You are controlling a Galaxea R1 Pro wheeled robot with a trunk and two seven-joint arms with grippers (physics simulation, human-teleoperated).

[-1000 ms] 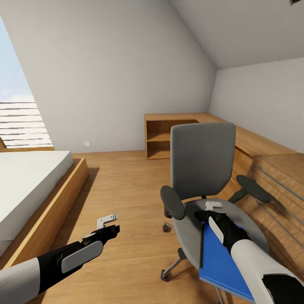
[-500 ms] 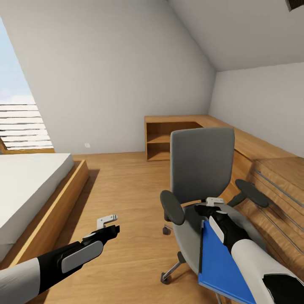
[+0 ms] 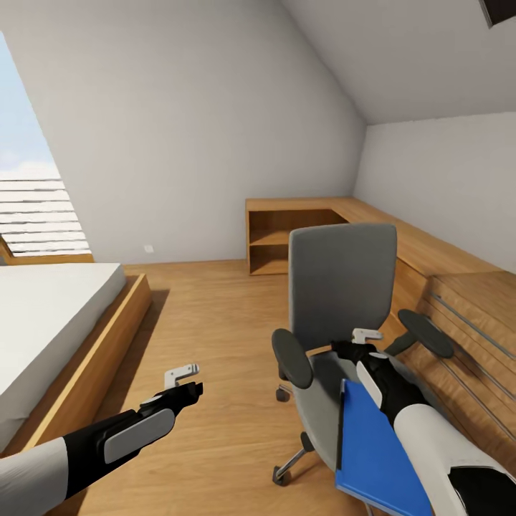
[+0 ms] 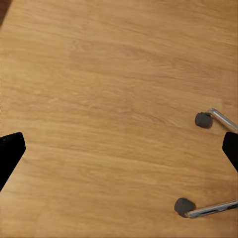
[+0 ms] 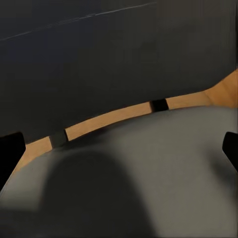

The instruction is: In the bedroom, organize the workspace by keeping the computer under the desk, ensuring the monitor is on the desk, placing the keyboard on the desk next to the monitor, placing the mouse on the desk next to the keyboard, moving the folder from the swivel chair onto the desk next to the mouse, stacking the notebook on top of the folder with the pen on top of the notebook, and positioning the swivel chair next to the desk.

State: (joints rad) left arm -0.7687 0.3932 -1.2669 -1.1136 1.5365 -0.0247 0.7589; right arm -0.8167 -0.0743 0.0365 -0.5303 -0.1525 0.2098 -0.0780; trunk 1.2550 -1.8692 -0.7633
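The grey swivel chair (image 3: 342, 279) stands right of centre in the head view, with the blue folder (image 3: 373, 451) lying tilted on its seat. My right gripper (image 3: 365, 337) hangs open over the back of the seat, just beyond the folder's far edge and close to the backrest. In the right wrist view the grey seat (image 5: 139, 173) and the dark backrest (image 5: 99, 54) show, with nothing between the fingers. My left gripper (image 3: 183, 376) is open above bare floor left of the chair. Two chair casters (image 4: 202, 119) show in the left wrist view.
A bed (image 3: 43, 315) on a wooden platform lies at the left. A wooden shelf unit (image 3: 279, 236) stands against the back wall, joined to a long wooden counter (image 3: 466, 301) along the right. Open wood floor (image 3: 208, 315) stretches between bed and chair.
The whole view has shifted a little, so the camera moved. My right gripper has crept toward the backrest, and the folder's near end has dropped lower in the picture. The left arm is unchanged.
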